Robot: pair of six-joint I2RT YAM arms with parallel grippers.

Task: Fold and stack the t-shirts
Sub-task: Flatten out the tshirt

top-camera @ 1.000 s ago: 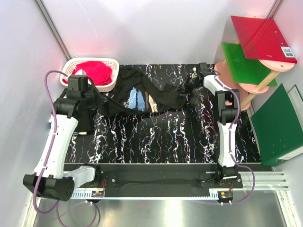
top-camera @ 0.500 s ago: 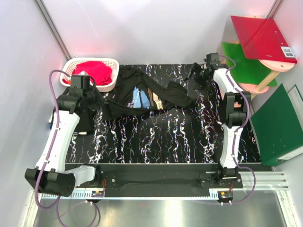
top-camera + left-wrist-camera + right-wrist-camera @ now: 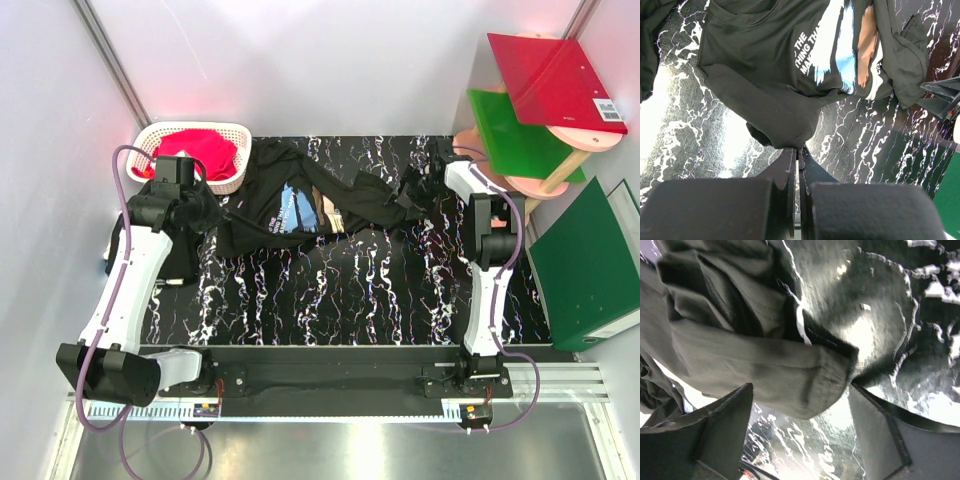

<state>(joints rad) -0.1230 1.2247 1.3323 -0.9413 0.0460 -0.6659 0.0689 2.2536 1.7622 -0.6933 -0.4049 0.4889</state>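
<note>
A black t-shirt [image 3: 345, 205] with blue, orange and pale brush strokes lies crumpled and stretched across the back of the marbled table [image 3: 340, 290]. My left gripper [image 3: 218, 212] is shut on its left edge; in the left wrist view the closed tips [image 3: 799, 149] pinch a fold of the t-shirt [image 3: 770, 65]. My right gripper [image 3: 412, 190] hangs open at the shirt's right end. In the right wrist view a hemmed edge of the t-shirt [image 3: 765, 370] lies between the spread fingers [image 3: 725, 425], and the right gripper [image 3: 801, 386] grips nothing.
A white basket [image 3: 232, 180] with red cloth stands at the back left. More black cloth [image 3: 185, 262] lies at the table's left edge by my left arm. Red and green folders [image 3: 540, 110] on a wooden stand and a green binder [image 3: 590, 260] are on the right.
My right gripper opened and let go of the shirt's right end, swung back, then came down beside it again. The shirt now lies longer to the right. The left arm shifted slightly back.
</note>
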